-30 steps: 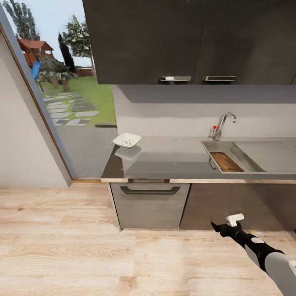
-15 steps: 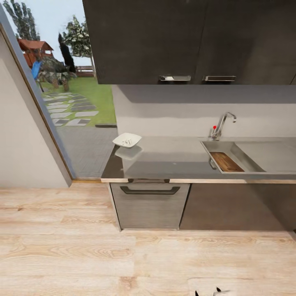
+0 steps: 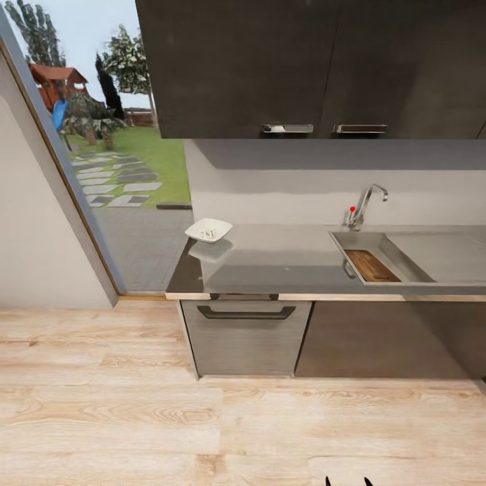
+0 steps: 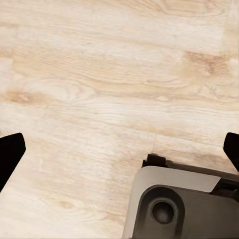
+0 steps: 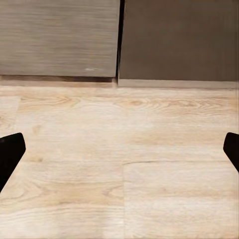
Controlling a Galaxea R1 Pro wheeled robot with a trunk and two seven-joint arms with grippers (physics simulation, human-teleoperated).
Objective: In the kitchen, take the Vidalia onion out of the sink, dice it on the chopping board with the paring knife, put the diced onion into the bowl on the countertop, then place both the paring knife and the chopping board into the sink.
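I see the chopping board (image 3: 370, 265) in the sink (image 3: 405, 237), both hands released and empty; next I check the knife.

Counter (image 3: 283, 260) runs along back wall, upper cabinets (image 3: 310, 67) above it. Bowl (image 3: 208, 230) on counter at far left end, near back. Sink (image 3: 378, 260) set into counter at right; tap (image 3: 364, 204) behind sink's back-left corner. Chopping board (image 3: 371, 265) lies in sink, against its left wall. Bowl and sink well apart. Drawer front (image 3: 246, 334) under counter's left part, lower cabinet door (image 3: 378, 337) to its right. Floor (image 3: 169, 418) before cabinets. Window (image 3: 101, 135) left of counter, garden beyond.
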